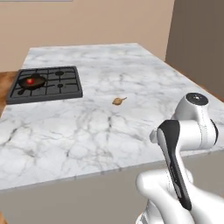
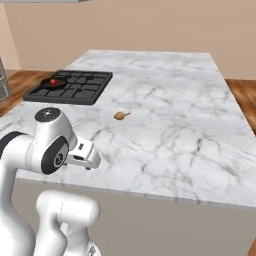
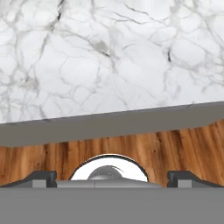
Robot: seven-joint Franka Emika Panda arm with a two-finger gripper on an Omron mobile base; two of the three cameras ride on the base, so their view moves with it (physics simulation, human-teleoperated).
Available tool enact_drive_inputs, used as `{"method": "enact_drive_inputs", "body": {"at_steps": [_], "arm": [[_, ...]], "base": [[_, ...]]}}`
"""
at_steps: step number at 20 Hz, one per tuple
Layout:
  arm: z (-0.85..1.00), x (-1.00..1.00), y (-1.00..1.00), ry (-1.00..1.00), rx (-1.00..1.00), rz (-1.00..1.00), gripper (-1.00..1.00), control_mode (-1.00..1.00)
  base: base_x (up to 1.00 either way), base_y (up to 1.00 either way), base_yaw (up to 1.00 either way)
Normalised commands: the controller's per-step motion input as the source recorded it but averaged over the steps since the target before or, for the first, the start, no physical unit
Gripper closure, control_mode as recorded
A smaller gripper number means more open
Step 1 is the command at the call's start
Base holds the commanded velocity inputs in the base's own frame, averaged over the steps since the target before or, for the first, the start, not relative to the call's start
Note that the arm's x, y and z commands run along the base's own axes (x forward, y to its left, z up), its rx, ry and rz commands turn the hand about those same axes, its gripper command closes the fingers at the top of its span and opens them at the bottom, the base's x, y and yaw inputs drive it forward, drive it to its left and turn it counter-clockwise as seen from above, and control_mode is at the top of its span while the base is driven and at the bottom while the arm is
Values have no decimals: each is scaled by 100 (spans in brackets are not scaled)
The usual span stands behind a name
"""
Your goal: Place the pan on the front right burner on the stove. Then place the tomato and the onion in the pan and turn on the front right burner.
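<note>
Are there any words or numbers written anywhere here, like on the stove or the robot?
None: no words, numbers, labels or signs can be read anywhere.
The stove has plain black grates, with no markings visible.
The pan, the tomato and the onion are plain.
The marble counter has only grey veins, no writing.

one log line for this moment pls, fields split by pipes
pan on stove | tomato in pan | onion on marble counter, apart from stove | gripper open, empty
</note>
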Motion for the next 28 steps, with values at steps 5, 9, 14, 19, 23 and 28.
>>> {"method": "enact_drive_inputs", "body": {"at_steps": [5,9,14,19,23,28], "arm": [[0,0,0,0,0,0,-100,100],[0,0,0,0,0,0,-100,100],[0,0,0,0,0,0,-100,100],[0,0,0,0,-1,0,-100,-100],[0,0,0,0,0,0,-100,-100],[0,9,0,-1,0,13,-100,-100]], "base": [[48,9,-5],[54,0,0],[30,0,0],[5,0,0],[0,0,0],[0,0,0]]}}
